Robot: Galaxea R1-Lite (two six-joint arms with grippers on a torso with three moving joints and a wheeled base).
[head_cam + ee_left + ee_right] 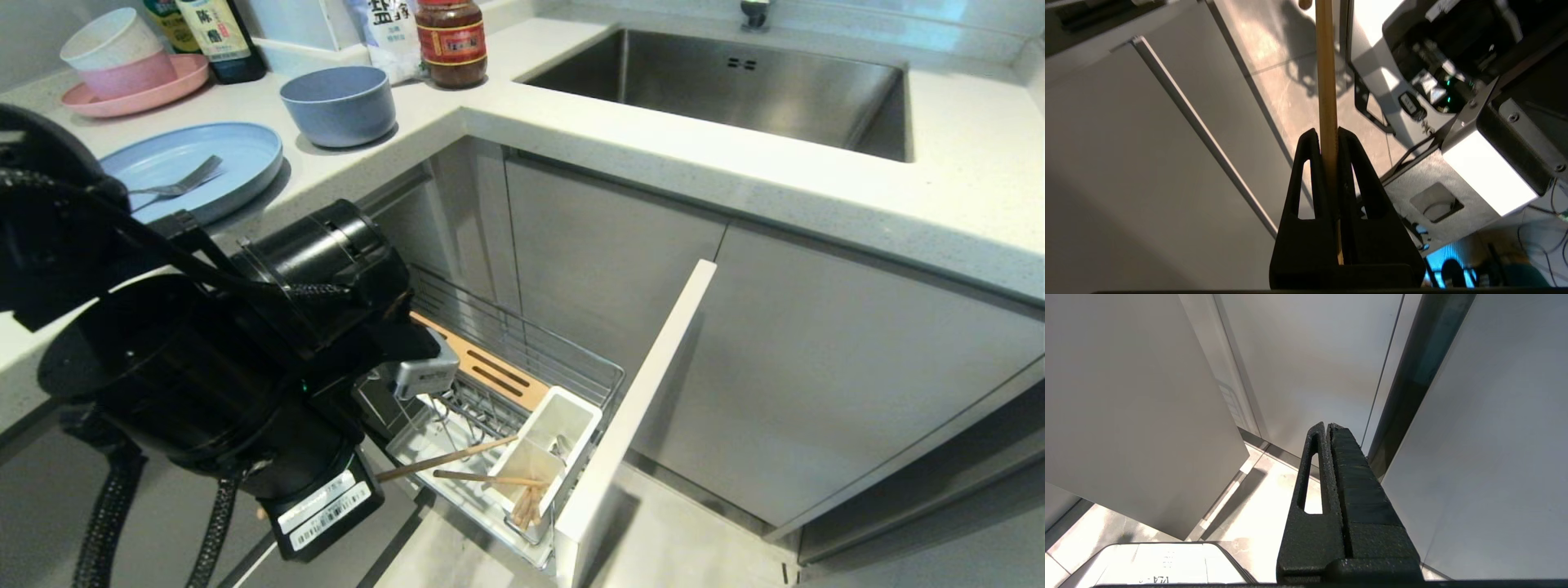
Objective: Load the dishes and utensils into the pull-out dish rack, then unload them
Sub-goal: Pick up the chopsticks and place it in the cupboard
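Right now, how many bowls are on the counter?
3: a blue-grey bowl beside the light-blue plate, and a white bowl stacked in a pink bowl on the pink plate. The left arm may hide more.

The white counter (pixel 735 163) carries a blue plate (pixel 192 163) at nine o'clock. A blue bowl (pixel 339 104), pink plate (pixel 135 94), bottles (pixel 220 37) and jar (pixel 451 41) stand toward eleven.

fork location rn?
Head view, left side: the fork lies on the light-blue plate on the countertop, beside the blue-grey bowl.
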